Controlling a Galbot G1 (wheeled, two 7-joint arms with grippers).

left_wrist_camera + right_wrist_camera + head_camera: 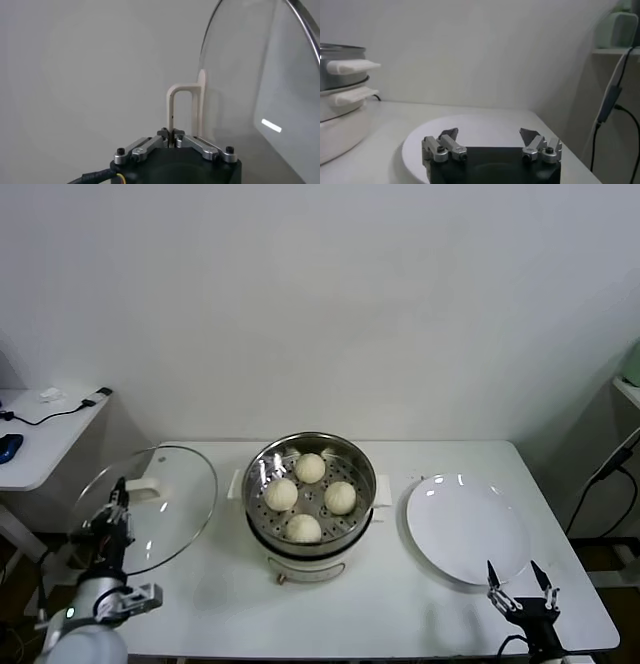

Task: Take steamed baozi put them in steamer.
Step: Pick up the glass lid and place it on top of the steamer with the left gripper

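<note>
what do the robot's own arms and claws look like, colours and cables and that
Left claw: black body, silver metal finger links with dark screws, and a black cable with a yellow wire at its base. In the head view its arm is white with a small green light. Right claw: the same black block and silver links, ending in dark pointed tips.

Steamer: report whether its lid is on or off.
Off. The steamer stands uncovered with four baozi showing; the left gripper holds the glass lid by its handle, off to the left.

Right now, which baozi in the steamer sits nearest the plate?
The baozi on the steamer's right side, closest to the plate; the other three lie farther left.
</note>
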